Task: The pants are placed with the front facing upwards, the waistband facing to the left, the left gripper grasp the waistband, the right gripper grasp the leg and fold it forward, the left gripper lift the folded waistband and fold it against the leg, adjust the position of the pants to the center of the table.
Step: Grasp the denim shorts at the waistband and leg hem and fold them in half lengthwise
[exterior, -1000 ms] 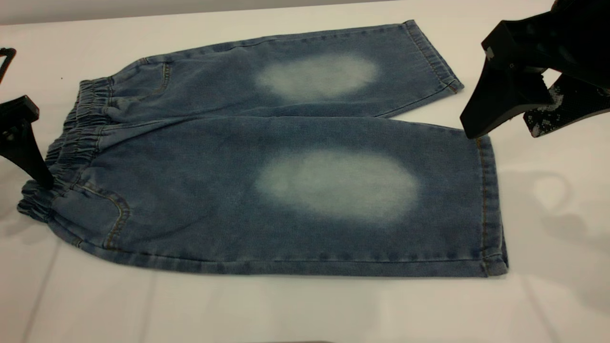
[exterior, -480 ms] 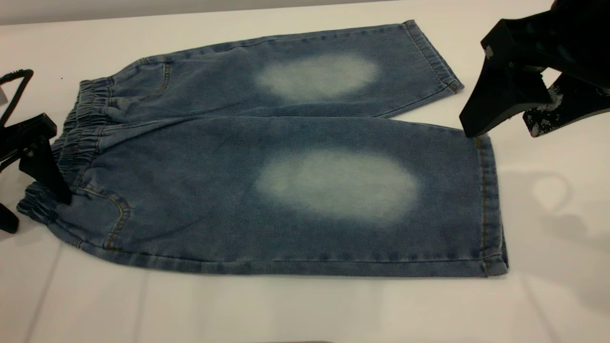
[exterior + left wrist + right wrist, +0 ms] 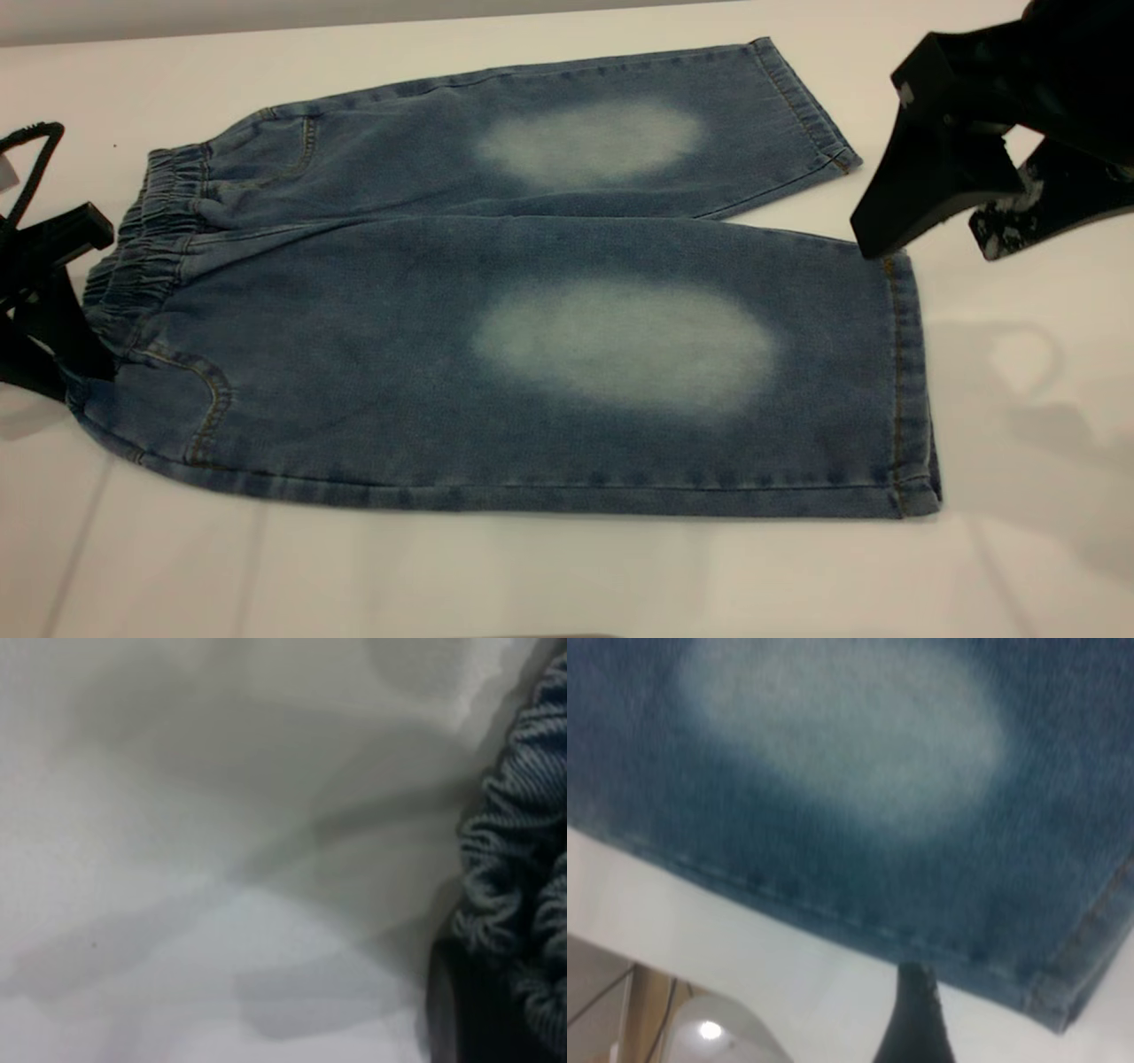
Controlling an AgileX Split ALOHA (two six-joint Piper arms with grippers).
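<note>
The blue denim pants (image 3: 532, 337) lie flat on the white table (image 3: 567, 576), front up, with a faded oval on each knee. Their gathered waistband (image 3: 146, 239) points left. My left gripper (image 3: 64, 374) sits at the waistband's near corner, its black fingers closed over the bunched fabric. The left wrist view shows the ruched waistband (image 3: 518, 859) beside a dark finger (image 3: 461, 1010). My right gripper (image 3: 935, 244) hovers open just past the near leg's hem (image 3: 904, 381), at its far corner. One right finger (image 3: 917, 1023) shows by the leg's edge (image 3: 833, 912).
A black cable (image 3: 31, 151) loops at the far left behind the left arm. Bare tabletop lies in front of the pants and to their right. The table's back edge (image 3: 354, 22) runs just beyond the far leg.
The left gripper shifted in over the waistband's near corner and closed on it; that corner is drawn in and no longer lies flat. The right gripper has barely moved.
</note>
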